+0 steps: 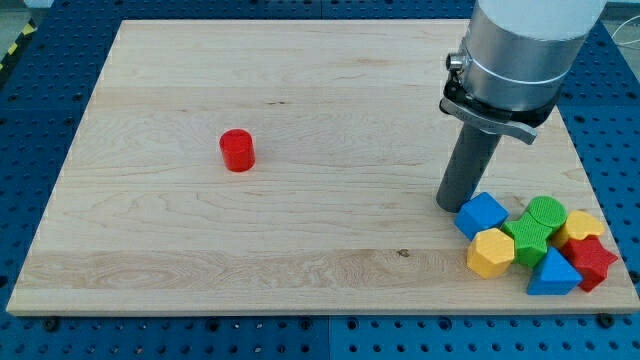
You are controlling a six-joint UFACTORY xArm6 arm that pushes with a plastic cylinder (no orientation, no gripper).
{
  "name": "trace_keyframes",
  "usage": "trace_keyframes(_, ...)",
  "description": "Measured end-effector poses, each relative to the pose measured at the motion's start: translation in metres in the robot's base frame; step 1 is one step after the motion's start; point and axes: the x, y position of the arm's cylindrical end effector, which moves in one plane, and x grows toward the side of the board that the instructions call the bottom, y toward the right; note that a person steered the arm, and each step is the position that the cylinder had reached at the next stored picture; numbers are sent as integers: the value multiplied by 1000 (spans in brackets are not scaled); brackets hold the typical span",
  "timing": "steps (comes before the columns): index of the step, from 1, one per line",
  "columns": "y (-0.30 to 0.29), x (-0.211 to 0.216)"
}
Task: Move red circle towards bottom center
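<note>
The red circle (237, 150) is a small red cylinder standing alone on the wooden board (300, 90), left of the middle. My tip (452, 204) rests on the board far to the view's right of it, touching or almost touching the upper left side of a blue block (482, 214). The rod hangs from a large grey arm housing (525, 50) at the view's top right.
A tight cluster of blocks lies at the bottom right corner: the blue block, a yellow hexagon (490, 252), a green block (529, 237), a green circle (546, 212), a yellow block (583, 226), a red star-like block (592, 262) and a blue triangle (553, 274).
</note>
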Motion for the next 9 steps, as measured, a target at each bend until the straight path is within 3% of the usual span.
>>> trace_keyframes(1,0,0)
trace_keyframes(3,-37,-77)
trace_keyframes(5,-199,-127)
trace_keyframes(6,-273,-126)
trace_keyframes(8,-254,-78)
trace_keyframes(9,-234,-74)
